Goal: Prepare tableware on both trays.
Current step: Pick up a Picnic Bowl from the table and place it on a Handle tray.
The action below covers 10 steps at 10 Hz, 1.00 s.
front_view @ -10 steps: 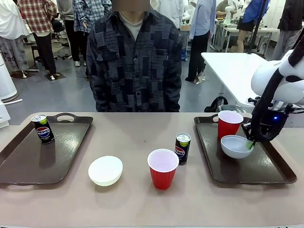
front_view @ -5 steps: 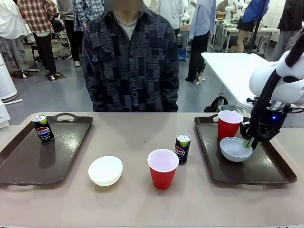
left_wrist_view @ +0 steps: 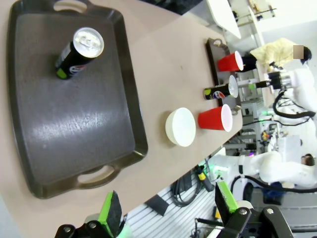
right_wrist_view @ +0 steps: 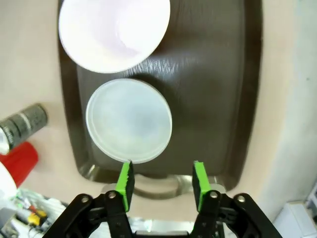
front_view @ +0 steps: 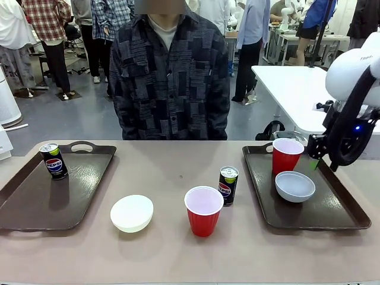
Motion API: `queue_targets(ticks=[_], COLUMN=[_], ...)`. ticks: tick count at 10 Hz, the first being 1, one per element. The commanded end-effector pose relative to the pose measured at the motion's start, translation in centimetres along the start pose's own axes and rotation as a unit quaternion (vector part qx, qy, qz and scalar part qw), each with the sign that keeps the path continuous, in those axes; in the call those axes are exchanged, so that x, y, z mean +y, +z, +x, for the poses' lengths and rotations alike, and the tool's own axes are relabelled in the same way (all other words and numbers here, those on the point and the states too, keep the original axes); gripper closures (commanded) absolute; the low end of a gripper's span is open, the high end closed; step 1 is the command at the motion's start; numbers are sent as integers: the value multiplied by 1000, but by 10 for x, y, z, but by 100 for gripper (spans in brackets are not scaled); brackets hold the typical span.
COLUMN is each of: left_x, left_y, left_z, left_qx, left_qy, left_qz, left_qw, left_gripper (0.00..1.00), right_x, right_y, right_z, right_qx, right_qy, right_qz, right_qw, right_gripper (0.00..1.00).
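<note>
Bowl (front_view: 295,185) on right tray (front_view: 335,209), just beside red cup (front_view: 287,155).
Right gripper (right_wrist_view: 161,171) hangs above the bowl, jaws apart, empty; left gripper (left_wrist_view: 166,198) wide, empty, clear of left tray (left_wrist_view: 49,124).

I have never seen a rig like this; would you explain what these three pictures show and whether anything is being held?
A two-armed robot shares a table with a person opposite. The front view looks across the table from the robot's side; the other two come from cameras on its wrists. The left tray carries a can; the right tray carries a red cup and a grey-blue bowl. Between the trays stand a white bowl, another red cup and a second can. The right gripper hovers over the right tray by its bowl; the left gripper hangs high, clear of the left tray. Both are open and empty.
</note>
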<state>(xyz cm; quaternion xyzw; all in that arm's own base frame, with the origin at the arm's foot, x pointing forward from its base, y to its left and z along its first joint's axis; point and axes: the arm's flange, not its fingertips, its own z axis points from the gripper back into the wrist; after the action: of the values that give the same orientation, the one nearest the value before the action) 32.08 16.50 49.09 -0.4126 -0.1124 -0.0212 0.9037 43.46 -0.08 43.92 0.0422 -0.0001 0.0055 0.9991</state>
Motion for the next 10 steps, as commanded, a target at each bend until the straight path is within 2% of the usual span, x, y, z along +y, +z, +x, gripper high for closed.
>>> queue_targets(ticks=[1, 2, 10], left_x=[0, 0, 0], left_y=[0, 0, 0], left_z=[-1, -1, -1], left_qx=[-3, -3, -3], left_qy=[-4, -4, -4], left_qz=[-7, -7, -7], left_qw=[1000, 1000, 1000], left_gripper=[0, 0, 0], right_x=[15, 17, 12], right_y=[21, 27, 28], right_z=[-18, -23, -18], right_qx=[0, -7, -4], right_qy=[-2, -5, 5], right_qz=[-25, -32, -19], right_qw=[1000, 999, 1000], right_gripper=[14, 4, 4])
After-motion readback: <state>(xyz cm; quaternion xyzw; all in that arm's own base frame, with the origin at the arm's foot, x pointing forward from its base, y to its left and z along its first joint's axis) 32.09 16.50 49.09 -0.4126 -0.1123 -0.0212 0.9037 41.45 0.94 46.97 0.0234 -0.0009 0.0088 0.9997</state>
